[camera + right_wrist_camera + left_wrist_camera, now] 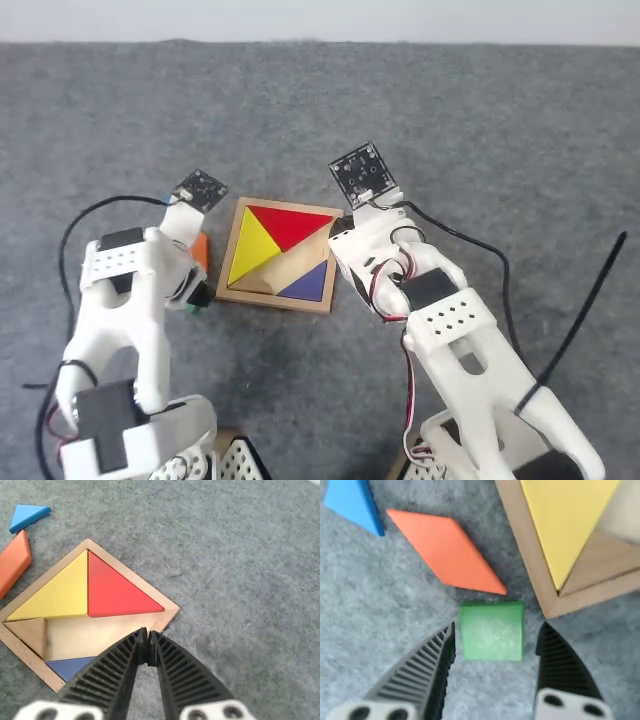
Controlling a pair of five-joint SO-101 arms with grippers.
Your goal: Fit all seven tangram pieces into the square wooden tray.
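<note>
Green square (492, 631) lies flat on carpet (370, 610), 8 o'clock off the tray (231, 250), just beside its corner. No long axis, and its sides run parallel to the fingers. Left gripper (497, 630) is spread astride it, so I'd call this the grasp step. Next: close, lift. Right gripper (149, 642) is pressed together, empty, over the tray edge.

We logged a grey carpet-like covering (500, 130) over the whole table, with short fuzzy pile, mottled in lighter and darker grey. Both wrist views showed the same fuzzy texture up close, with no seams or marks that we could tell. Past its far edge we noted a plain pale band (320, 18) running the full width of the high view.
</note>
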